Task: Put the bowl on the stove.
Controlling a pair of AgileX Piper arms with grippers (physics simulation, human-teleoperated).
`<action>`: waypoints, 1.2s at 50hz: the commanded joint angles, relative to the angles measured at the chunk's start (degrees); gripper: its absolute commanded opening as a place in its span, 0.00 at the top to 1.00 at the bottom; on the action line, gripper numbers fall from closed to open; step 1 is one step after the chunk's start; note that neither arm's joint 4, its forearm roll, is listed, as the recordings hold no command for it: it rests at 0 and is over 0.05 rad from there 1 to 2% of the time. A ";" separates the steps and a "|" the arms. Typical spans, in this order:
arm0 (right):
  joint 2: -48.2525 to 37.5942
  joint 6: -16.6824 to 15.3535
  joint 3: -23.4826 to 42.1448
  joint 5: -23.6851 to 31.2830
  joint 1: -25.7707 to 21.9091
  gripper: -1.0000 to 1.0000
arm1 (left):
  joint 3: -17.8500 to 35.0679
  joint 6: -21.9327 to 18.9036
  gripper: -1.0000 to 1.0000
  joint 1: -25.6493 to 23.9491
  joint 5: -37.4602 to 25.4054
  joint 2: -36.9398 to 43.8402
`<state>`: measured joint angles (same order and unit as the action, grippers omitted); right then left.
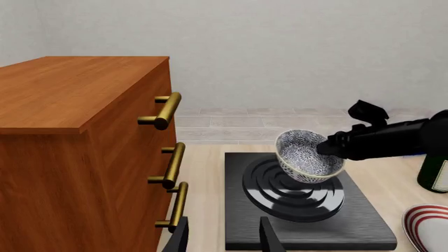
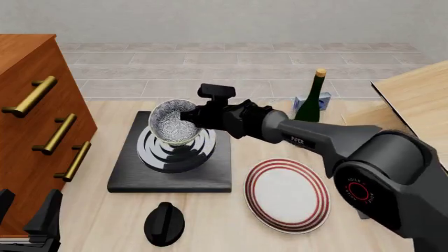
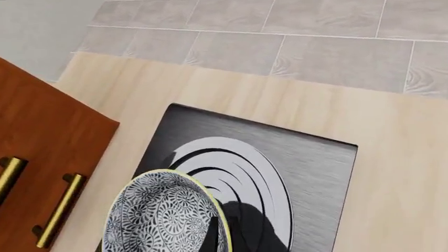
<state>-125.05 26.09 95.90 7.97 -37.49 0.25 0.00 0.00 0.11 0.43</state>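
from the left wrist, the right gripper (image 1: pixel 328 147) clamps the bowl (image 1: pixel 306 156), tilted just above the stove (image 1: pixel 308 220); left fingers (image 1: pixel 269 236) parted, empty. out front, the bowl (image 2: pixel 173 123) hangs over the burner rings. the right wrist shows the bowl (image 3: pixel 164 216) over the stove (image 3: pixel 308 168).

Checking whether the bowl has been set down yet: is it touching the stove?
Apart. In the left wrist view the bowl hangs tilted in the right gripper, with a visible gap above the stove rings.
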 commanded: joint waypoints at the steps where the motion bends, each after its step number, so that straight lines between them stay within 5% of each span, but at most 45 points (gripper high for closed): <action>1: -2.71 1.26 2.57 -0.66 -0.61 1.00 | 0.00 0.00 0.00 0.00 0.00 0.00; 57: -8.01 2.40 4.33 -2.50 -1.03 1.00 | 0.00 0.00 0.00 0.00 0.00 0.00; 58: -7.71 2.64 4.04 -2.71 -1.11 0.00 | 0.00 0.00 0.00 0.00 0.00 0.00; 60: -7.52 2.33 4.16 -2.47 -1.01 0.00 | 0.00 0.00 0.00 0.00 0.00 0.00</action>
<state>-132.06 28.25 100.52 5.82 -38.40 0.25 0.00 0.00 0.11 0.43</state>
